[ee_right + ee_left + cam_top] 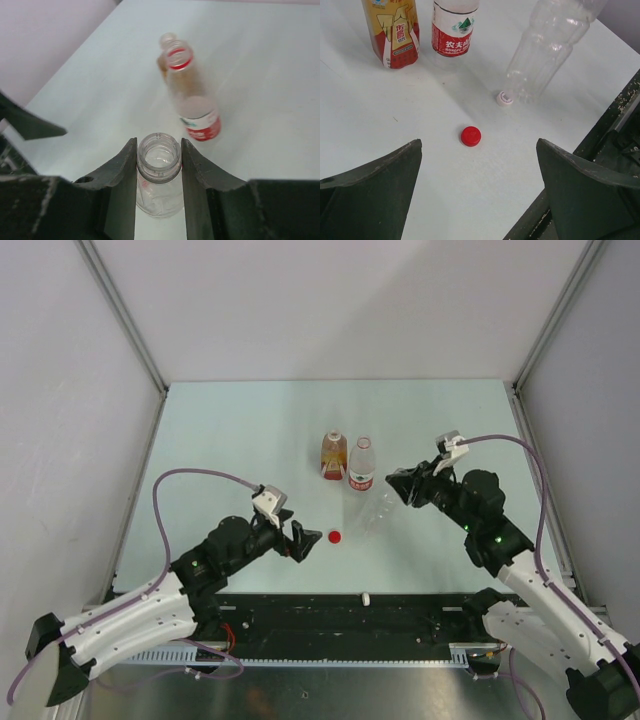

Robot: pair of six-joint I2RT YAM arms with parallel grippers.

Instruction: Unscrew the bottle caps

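Observation:
The plain clear bottle (376, 512) leans tilted, its neck (159, 155) clamped between my right gripper's (159, 146) fingers; its mouth is open, with no cap on it. A red cap (470, 136) lies flat on the table just ahead of my open, empty left gripper (479, 145). A white cap (504, 98) lies by the plain bottle's lower end. The amber bottle (334, 455) and the red-and-white labelled bottle (361, 466) stand upright side by side behind them, both with open mouths in the right wrist view.
A small white round piece (366, 597) sits at the table's near edge by the black rail (330, 620). Grey walls close in the pale table (240, 440) on the left, right and back.

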